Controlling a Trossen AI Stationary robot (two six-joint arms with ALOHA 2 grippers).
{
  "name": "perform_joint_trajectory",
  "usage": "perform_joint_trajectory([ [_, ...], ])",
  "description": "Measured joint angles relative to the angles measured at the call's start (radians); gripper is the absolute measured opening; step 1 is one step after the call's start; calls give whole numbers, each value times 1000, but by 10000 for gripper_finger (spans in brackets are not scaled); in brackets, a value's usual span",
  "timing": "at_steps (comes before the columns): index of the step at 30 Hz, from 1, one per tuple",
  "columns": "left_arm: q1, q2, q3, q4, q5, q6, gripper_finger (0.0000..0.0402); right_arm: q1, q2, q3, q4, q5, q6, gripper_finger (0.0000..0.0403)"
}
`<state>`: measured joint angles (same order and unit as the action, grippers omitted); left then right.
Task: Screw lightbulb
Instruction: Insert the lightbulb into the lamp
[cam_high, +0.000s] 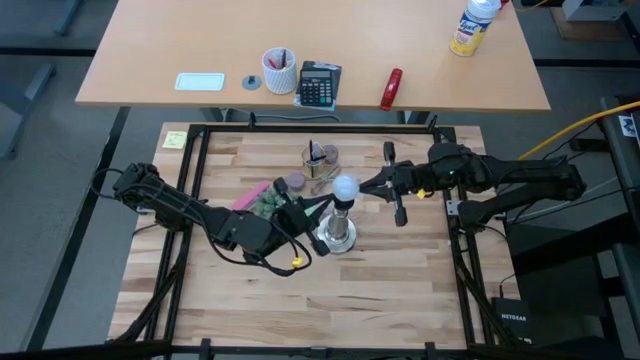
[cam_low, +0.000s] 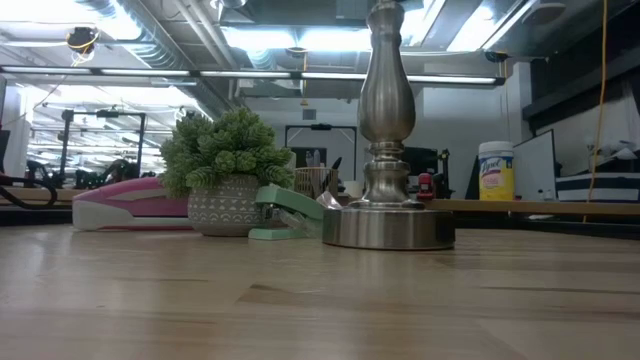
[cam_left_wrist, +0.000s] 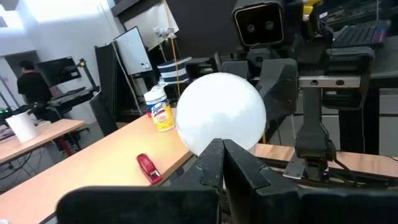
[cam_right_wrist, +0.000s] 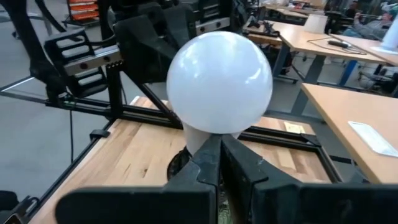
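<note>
We saw the lightbulb (cam_high: 345, 186), a smooth frosted white globe, sitting upright on top of the stand (cam_high: 337, 234), whose polished silvery column swelled like a baluster above a flat round base near the middle of the pale butcher-block worktop (cam_high: 380, 290). The left pincer (cam_high: 322, 204) reached in from the left side and sat just beside the stand below the globe; in its wrist view its two dark matte fingers (cam_left_wrist: 208, 163) lay pressed together right under the bulb, with nothing between them. The right pincer (cam_high: 385, 184) hung near the bulb on the opposite side, its fingertips right up against it, and its own fingers (cam_right_wrist: 208, 163) likewise met in a closed wedge beneath the globe in its wrist view. Behind the stand stood a small plant (cam_low: 226, 160) with knobbly green foliage in a patterned grey pot, a mint-green stapler (cam_low: 288, 214) touching the pot, and a long pink stapler (cam_low: 132, 204) lying flat on the far side of the pot.
</note>
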<state>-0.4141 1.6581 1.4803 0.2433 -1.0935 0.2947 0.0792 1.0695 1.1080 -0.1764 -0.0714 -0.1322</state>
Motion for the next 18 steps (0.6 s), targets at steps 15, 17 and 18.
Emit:
perform_joint_trajectory([
  [15,1,0,0,-2,-65,0,1,1,0,0,-12,-110,31,17],
  [17,-4,0,0,-1,-70,7,1,1,-10,-1,-23,-110,31,17],
  [18,-6,0,0,-1,-75,18,1,1,-16,0,-23,-109,31,17],
])
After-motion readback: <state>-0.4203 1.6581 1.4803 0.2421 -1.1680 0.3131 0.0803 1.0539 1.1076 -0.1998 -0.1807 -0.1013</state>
